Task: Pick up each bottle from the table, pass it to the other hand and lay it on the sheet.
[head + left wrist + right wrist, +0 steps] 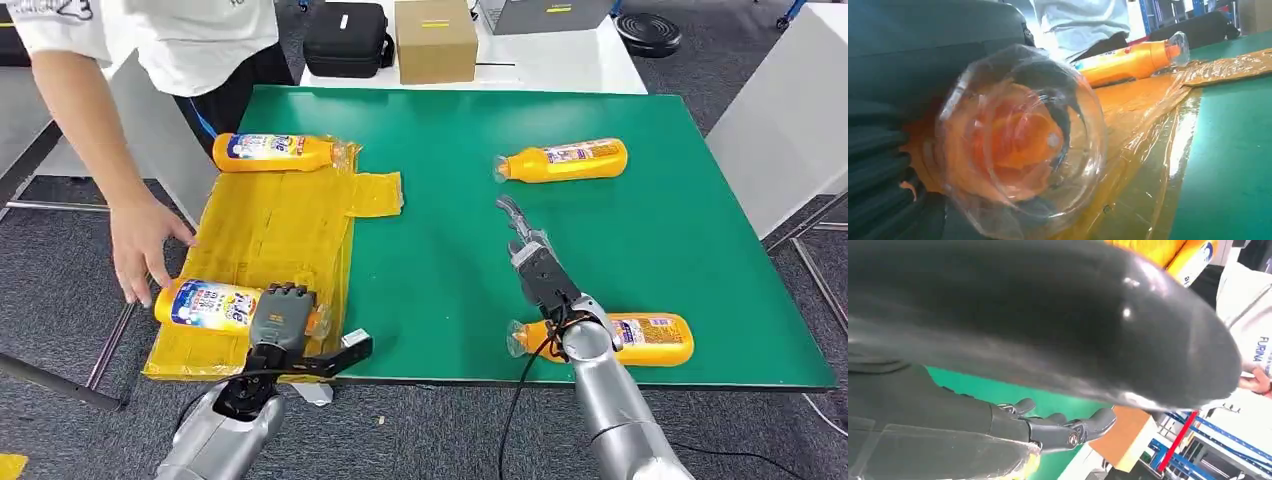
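Note:
My left hand [281, 316] grips an orange bottle [205, 305] near its neck, lying on the near end of the yellow sheet [270, 230]. Its clear cap [1018, 145] sits close against my left hand [883, 165] in the left wrist view. A second bottle [272, 152] [1128, 60] lies at the sheet's far end. My right hand [530, 255] hovers open over the green table [430, 250], fingers [1063, 427] stretched forward. One bottle [566, 160] lies beyond it. Another bottle [645, 338] lies by the front edge, partly behind my right forearm.
A person stands at the table's left side, one hand [140, 245] reaching down beside the held bottle. A cardboard box [435, 40] and a black case [348, 38] stand on a white table behind. The sheet [1148, 115] overhangs the table's left edge.

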Available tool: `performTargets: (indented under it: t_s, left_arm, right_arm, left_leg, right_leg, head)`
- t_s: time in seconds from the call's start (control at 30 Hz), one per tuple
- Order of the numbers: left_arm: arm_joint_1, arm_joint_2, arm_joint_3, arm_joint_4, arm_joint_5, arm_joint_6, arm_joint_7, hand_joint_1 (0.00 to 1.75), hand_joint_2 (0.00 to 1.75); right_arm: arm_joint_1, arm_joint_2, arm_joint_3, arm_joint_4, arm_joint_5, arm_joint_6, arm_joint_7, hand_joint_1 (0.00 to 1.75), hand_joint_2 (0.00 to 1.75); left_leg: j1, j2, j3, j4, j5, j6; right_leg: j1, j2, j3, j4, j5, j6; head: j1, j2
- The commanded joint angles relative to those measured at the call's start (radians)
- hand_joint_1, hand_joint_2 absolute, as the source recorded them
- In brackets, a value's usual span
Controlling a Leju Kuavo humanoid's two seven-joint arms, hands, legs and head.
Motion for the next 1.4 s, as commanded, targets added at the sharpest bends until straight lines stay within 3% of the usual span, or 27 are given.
performTargets:
  t_s: [0.03,0.3,0.33,0.53,0.77,0.97,1.0,1.17,1.3,1.4]
  left_arm:
    - [-0.035,-0.020,0.035,0.089,0.001,-0.013,-0.005,0.00,1.75]
    - [-0.036,-0.022,0.007,0.106,0.001,-0.006,-0.003,0.00,1.75]
    - [-0.037,-0.024,0.006,0.105,0.001,-0.006,-0.003,0.00,0.00]
    - [-0.025,-0.005,-0.033,0.058,0.001,-0.071,0.009,0.00,0.00]
    - [0.008,0.064,-0.117,-0.035,0.001,-0.199,0.054,0.00,0.00]
    - [0.048,0.091,-0.124,-0.119,0.001,-0.197,0.040,0.00,0.00]
    - [0.052,0.085,-0.109,-0.146,0.001,-0.132,0.054,0.00,1.75]
    - [0.075,-0.010,0.064,-0.287,0.142,0.056,-0.106,0.00,1.75]
    - [0.087,-0.039,0.123,-0.330,0.356,0.230,-0.253,0.00,1.75]
    - [0.096,-0.056,0.145,-0.368,0.615,0.320,-0.430,0.00,1.75]
  right_arm:
    - [-0.024,-0.012,0.000,0.059,-0.007,0.008,0.000,0.00,0.00]
    - [-0.001,-0.015,-0.015,0.045,-0.019,0.002,-0.005,0.00,0.00]
    - [0.001,-0.016,-0.015,0.045,-0.018,0.002,-0.005,0.00,0.00]
    - [0.011,-0.011,-0.023,0.041,-0.017,-0.009,-0.005,0.00,0.00]
    - [0.022,-0.004,-0.031,0.031,-0.019,-0.010,-0.008,0.00,0.00]
    - [0.033,-0.003,-0.037,0.022,-0.018,-0.017,-0.007,0.00,0.00]
    - [0.044,-0.003,-0.041,0.008,-0.018,-0.019,-0.004,0.00,0.00]
    - [0.089,-0.011,-0.049,-0.072,-0.009,-0.011,0.022,0.00,0.00]
    - [0.063,-0.018,-0.030,-0.068,-0.005,-0.010,0.023,0.00,0.00]
    - [0.033,-0.023,-0.015,-0.058,-0.007,-0.013,0.026,0.00,0.00]
  left_leg:
    - [0.002,0.001,0.006,0.000,-0.003,-0.003]
    - [0.001,0.000,0.005,-0.001,-0.001,-0.001]
    - [0.001,0.000,0.007,-0.001,-0.003,-0.002]
    - [0.001,0.001,0.006,0.000,-0.002,-0.002]
    - [0.001,0.002,0.006,-0.001,-0.002,-0.002]
    - [0.001,0.003,0.007,-0.001,-0.003,-0.002]
    - [0.002,0.004,0.008,-0.001,-0.004,-0.003]
    - [0.001,0.000,0.003,0.001,-0.002,-0.002]
    - [0.002,0.001,0.006,0.002,-0.004,-0.002]
    - [0.001,0.003,0.005,0.002,-0.004,-0.002]
  right_leg:
    - [0.002,0.000,0.007,-0.001,-0.002,-0.002]
    - [0.001,0.000,0.005,-0.001,-0.001,-0.001]
    - [0.001,0.000,0.008,-0.001,-0.002,-0.002]
    - [0.001,0.000,0.006,-0.001,-0.002,-0.002]
    - [0.001,0.001,0.006,-0.001,-0.002,-0.002]
    - [0.001,0.003,0.007,-0.001,-0.002,-0.002]
    - [0.002,0.003,0.008,-0.001,-0.002,-0.003]
    - [0.002,-0.001,0.004,0.000,-0.002,-0.002]
    - [0.002,0.001,0.006,0.001,-0.003,-0.002]
    - [0.002,0.002,0.005,0.001,-0.002,-0.002]
  head:
    - [0.000,0.000]
    - [0.000,0.000]
    - [0.000,0.000]
    - [0.000,0.000]
    - [0.000,0.000]
    - [0.000,0.000]
    - [0.000,0.000]
    - [0.000,0.000]
    - [0.000,0.000]
    - [0.000,0.000]
